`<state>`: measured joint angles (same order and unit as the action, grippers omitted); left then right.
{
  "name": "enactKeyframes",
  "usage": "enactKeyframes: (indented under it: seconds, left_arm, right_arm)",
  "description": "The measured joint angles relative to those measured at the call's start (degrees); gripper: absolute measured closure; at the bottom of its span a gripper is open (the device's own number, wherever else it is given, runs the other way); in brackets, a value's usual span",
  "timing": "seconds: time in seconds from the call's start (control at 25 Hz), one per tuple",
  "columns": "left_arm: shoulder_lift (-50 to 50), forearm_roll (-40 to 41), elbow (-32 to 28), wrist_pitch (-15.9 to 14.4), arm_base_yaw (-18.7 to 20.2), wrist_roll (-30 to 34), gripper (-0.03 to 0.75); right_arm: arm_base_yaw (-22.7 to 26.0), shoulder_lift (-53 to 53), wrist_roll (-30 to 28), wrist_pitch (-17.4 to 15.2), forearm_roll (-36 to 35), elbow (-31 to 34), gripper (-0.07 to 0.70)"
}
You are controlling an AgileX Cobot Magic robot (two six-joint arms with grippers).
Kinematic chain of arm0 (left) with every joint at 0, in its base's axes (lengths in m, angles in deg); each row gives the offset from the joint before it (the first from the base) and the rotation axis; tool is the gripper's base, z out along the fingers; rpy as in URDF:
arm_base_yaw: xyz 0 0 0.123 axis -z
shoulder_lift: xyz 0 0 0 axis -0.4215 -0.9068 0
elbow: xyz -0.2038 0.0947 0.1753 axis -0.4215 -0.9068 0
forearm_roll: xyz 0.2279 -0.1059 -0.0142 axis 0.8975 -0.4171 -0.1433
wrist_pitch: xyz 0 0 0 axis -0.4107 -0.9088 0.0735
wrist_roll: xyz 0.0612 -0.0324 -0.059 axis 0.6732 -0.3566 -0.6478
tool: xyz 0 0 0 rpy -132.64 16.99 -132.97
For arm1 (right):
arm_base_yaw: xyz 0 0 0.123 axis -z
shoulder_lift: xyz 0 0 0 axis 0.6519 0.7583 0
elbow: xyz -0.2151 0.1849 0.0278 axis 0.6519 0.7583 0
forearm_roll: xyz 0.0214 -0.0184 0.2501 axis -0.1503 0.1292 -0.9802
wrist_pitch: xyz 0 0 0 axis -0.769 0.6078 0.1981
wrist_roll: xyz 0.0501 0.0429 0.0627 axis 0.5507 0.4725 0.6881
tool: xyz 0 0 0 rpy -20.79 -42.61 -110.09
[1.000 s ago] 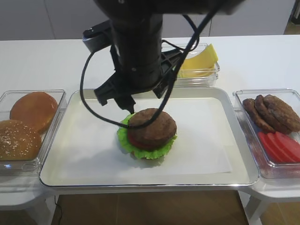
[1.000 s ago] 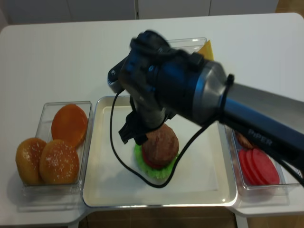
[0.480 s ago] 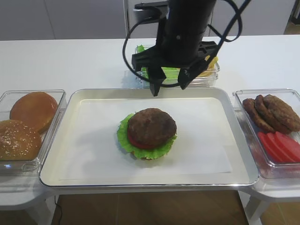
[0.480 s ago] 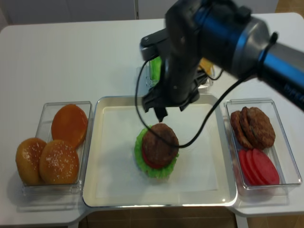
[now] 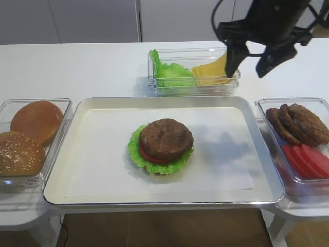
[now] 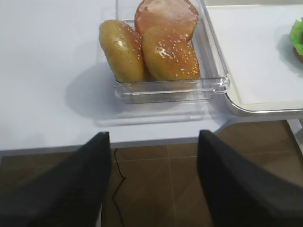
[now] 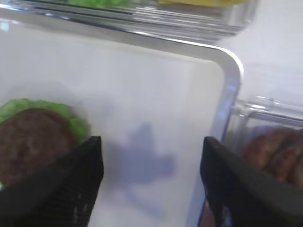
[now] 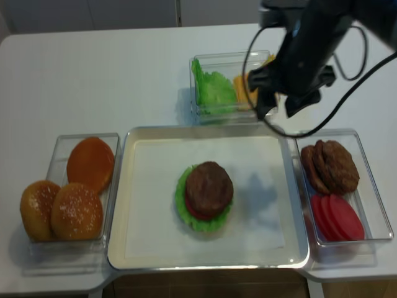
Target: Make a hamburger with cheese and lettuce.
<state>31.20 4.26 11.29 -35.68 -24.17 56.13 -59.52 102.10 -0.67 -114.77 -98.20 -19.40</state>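
The hamburger (image 5: 162, 146), a brown patty on a red tomato slice and ruffled green lettuce, sits in the middle of the metal tray (image 5: 154, 101). It also shows in the realsense view (image 8: 208, 195) and at the left of the right wrist view (image 7: 33, 142). The cheese (image 5: 212, 71), pale yellow slices, lies in the clear bin behind the tray. My right gripper (image 5: 247, 69) is open and empty. It hangs above the tray's back right corner, next to the cheese bin (image 8: 277, 112). My left gripper (image 6: 154, 142) is open and empty over the floor in front of the bun box.
Loose lettuce leaves (image 5: 172, 72) share the back bin with the cheese. A clear box of buns (image 5: 31, 136) stands left of the tray. A box with brown patties (image 5: 300, 123) and tomato slices (image 5: 308, 157) stands on the right.
My right gripper has moved away from above the hamburger, back and to the right, and now hangs near the cheese bin. The hamburger stays put with the patty on top.
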Motion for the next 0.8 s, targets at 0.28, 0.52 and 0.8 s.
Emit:
enactKeyframes:
  seconds: [0.28,0.52,0.8]
  left_arm:
    - [0.00,0.00,0.00,0.00,0.00,0.00,0.283]
    - [0.00,0.00,0.00,0.00,0.00,0.00,0.283]
    - [0.00,0.00,0.00,0.00,0.00,0.00,0.283]
  right_arm:
    - [11.72,-5.38,-3.65,-0.09,-2.57,6.80,0.126]
    - [19.84,-11.92,-6.33,0.66,-4.45,13.66,0.126]
    - [21.19,-23.42,-7.59,0.88,-4.57,20.62,0.126]
